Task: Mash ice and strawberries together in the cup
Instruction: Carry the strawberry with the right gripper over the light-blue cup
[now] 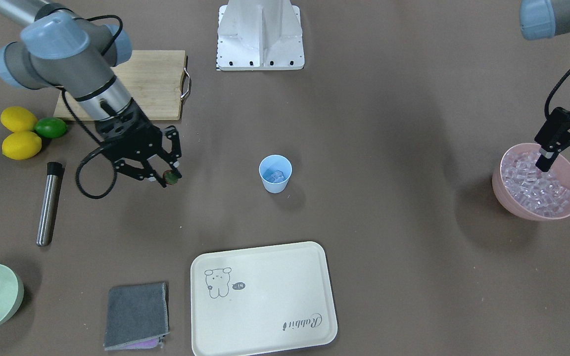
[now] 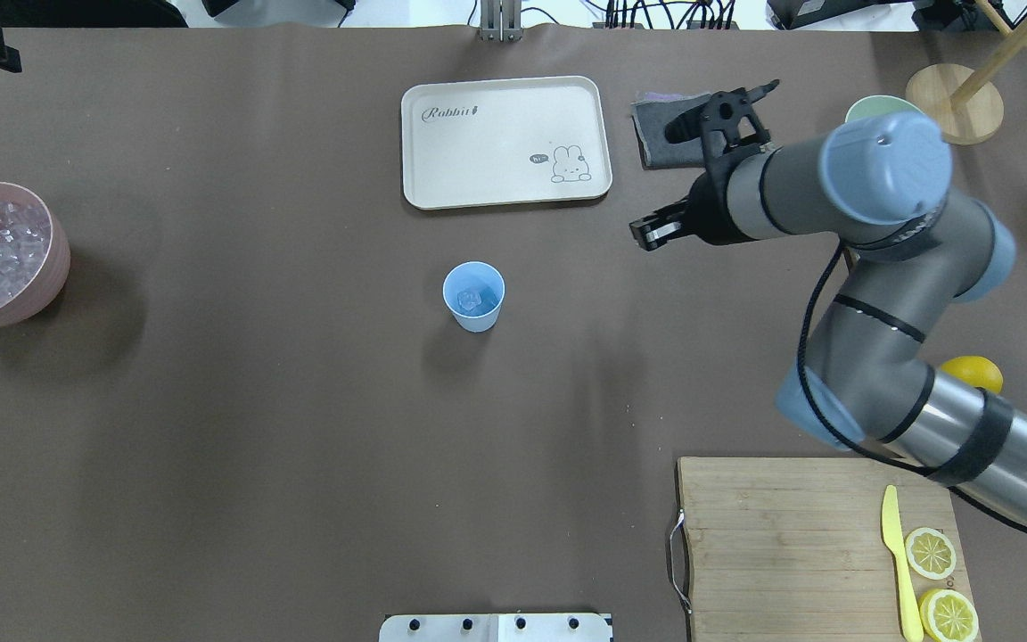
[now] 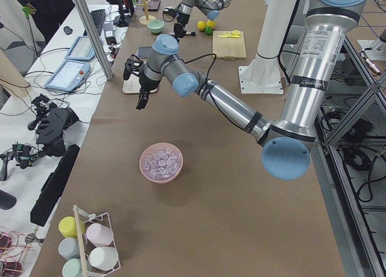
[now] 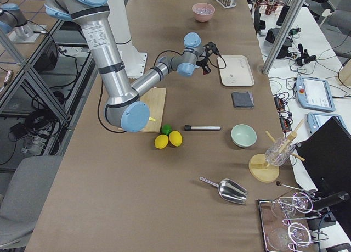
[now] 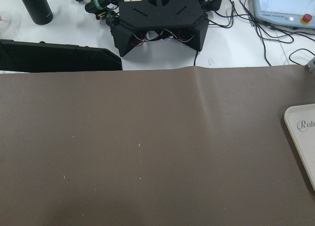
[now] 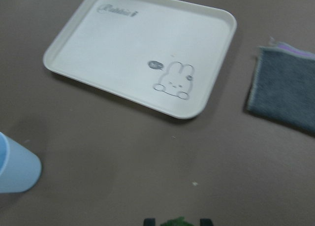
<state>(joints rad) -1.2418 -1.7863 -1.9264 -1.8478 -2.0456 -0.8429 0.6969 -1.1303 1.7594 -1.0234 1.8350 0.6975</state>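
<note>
The right hand (image 1: 166, 176) is pinching the strawberry (image 1: 170, 177) between its two fingertips. In the wrist view only the green leaves show between them. It hangs above the counter (image 1: 389, 123), between the middle and the end on the robot's right. The left hand (image 1: 568, 163) has its fingers spread, and I cannot see anything held in it. It hangs beside the pink bowl (image 1: 505, 198), close to the counter's left end.

The cup (image 1: 275, 173) stands upright about in the middle of the counter, apart from both hands. It has a few pieces of ice (image 1: 276, 175) at its bottom. The pink bowl is filled with much more of it.

I judge that the strawberry must now go over the cup and be released. The berry is very small and is held only at the tips, so it may slip out on the way. The mouth of the cup is narrow, and a release a little off centre would put the berry on the counter. The cup looks like light plastic and tapers to a small base, so a finger touching the rim could tip it and spill the ice.

The ice is clear, glassy cubes, probably slippery. The cup is smooth and light blue. The counter has a matte brown cover. A shiny metal rod (image 1: 49, 202) with a black cap lies near the right end, probably for the mashing.
</note>
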